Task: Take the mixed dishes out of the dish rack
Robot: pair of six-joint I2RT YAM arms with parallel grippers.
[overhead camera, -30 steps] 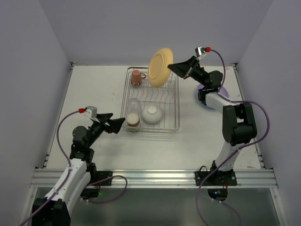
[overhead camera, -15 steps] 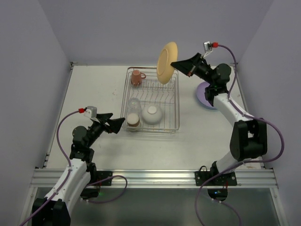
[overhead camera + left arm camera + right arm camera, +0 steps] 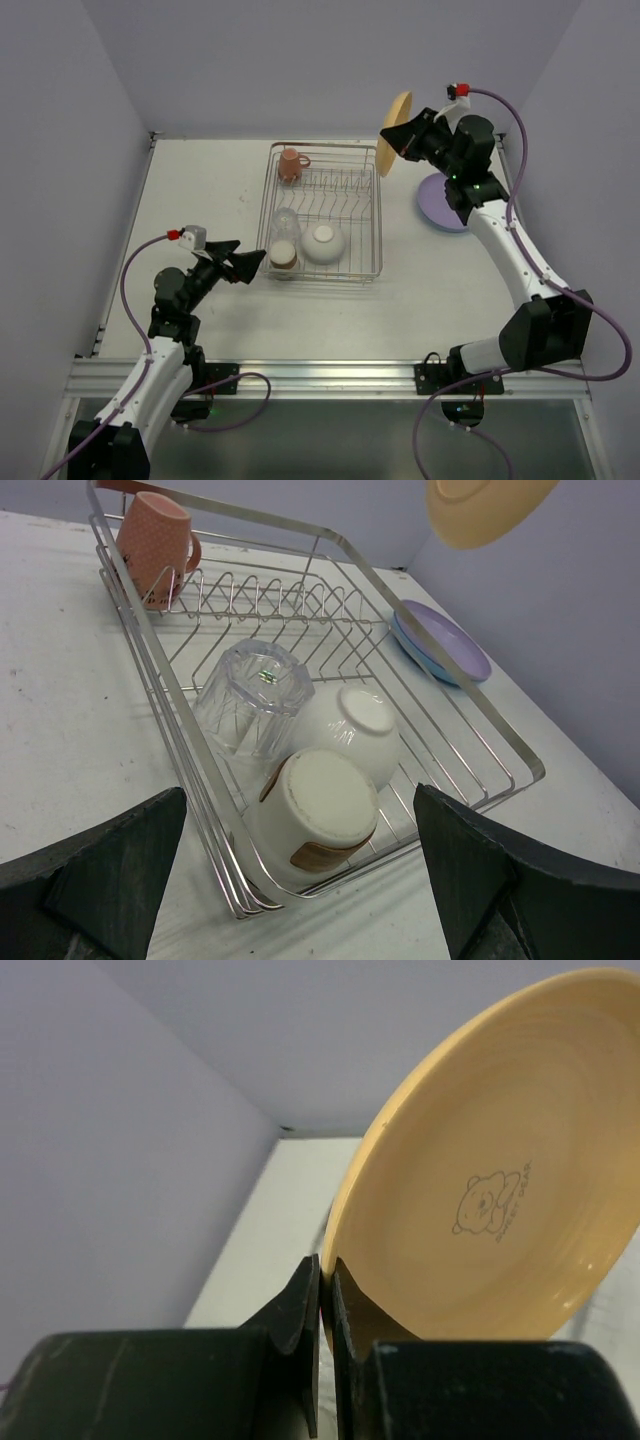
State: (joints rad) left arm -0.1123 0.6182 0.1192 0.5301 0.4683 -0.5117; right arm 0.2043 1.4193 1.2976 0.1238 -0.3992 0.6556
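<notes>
From above, your right gripper (image 3: 407,134) is clamped on the rim of the yellow-orange plate (image 3: 394,135). The plate hangs in the air, almost edge-on to this camera, between the far right corner of the dish rack (image 3: 378,225) and the lilac plate (image 3: 440,203) lying on the table (image 3: 200,200). The rack holds four things. The salmon-pink mug (image 3: 291,165) is in the far left corner. The clear glass (image 3: 285,225) and the small brown cup (image 3: 283,257) are along the left side, and the white bowl (image 3: 324,243) is just right of them. Your left gripper (image 3: 250,259) hovers beside the rack's near left corner, touching nothing.

Your left wrist camera adds what the overhead view hides. The fingers (image 3: 100,870) are spread wide, with nothing between them. The glass, the bowl and the cup are all mouth-down and crowded together, with the cup nearest and tipped against the wires. The mug leans near the far rim. The row of upright tines is bare. Beyond the rack, a blue plate (image 3: 415,652) shows under the lilac one, the two stacked. The yellow-orange plate is only a slice at the top edge.

Your right wrist camera shows the grip up close. Both fingers (image 3: 295,1310) pinch the plate's rim with no gap. The plate's face, which bears a small bear print (image 3: 487,1203), fills the right of the picture.
</notes>
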